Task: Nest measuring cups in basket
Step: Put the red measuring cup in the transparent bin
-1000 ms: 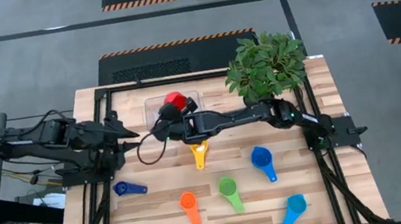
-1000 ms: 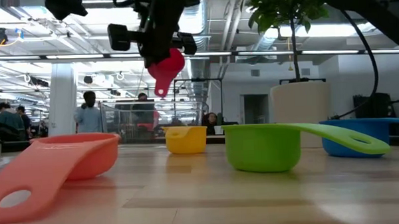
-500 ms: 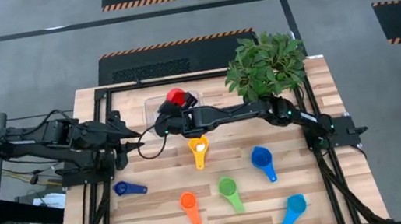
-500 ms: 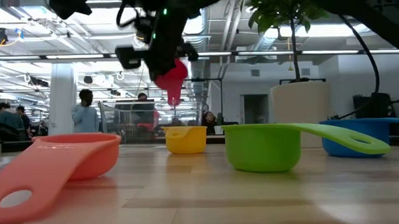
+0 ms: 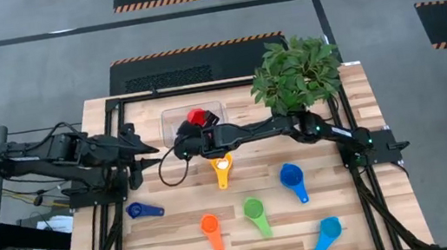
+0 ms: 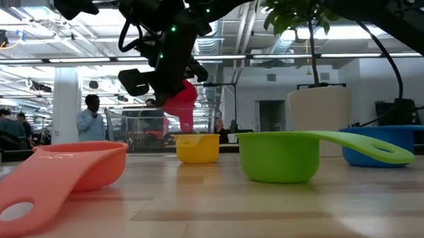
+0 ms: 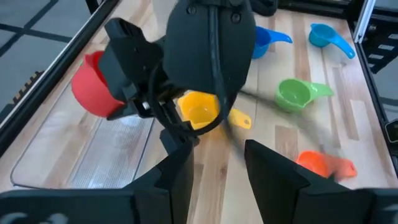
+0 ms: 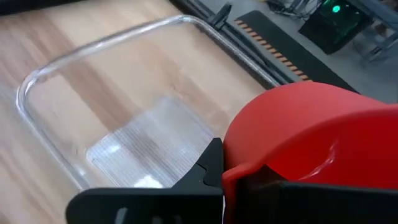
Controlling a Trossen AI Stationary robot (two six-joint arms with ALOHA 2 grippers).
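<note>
The red measuring cup (image 5: 197, 115) hangs over the clear basket (image 5: 166, 115) at the table's far middle, with my right gripper (image 8: 217, 180) shut on it. In the left wrist view the red cup (image 7: 93, 84) sticks out sideways from that gripper, above the basket's floor (image 7: 81, 155). My left gripper (image 7: 221, 180) waits open at the table's left side, touching nothing. The yellow cup (image 5: 222, 167) rests on its base on the table just near of the basket. My right gripper pinches the red cup between its two fingers at the flat red part (image 8: 231, 177) beside the bowl (image 8: 311, 137); the fingers hide how far that part runs. They slant down from the table's right. The cup is tilted and its lower end dips below the basket's rim.
On the near half of the table lie the dark blue (image 5: 137, 211), orange (image 5: 211, 227), green (image 5: 255, 211), blue (image 5: 291, 177) and light blue (image 5: 329, 231) cups. A potted plant (image 5: 297, 71) stands at the far right, close beside my right arm.
My right gripper has sunk toward the basket with the red cup and has rolled at the wrist, so the cup hangs lower and is tipped differently. It has stayed shut on the cup.
</note>
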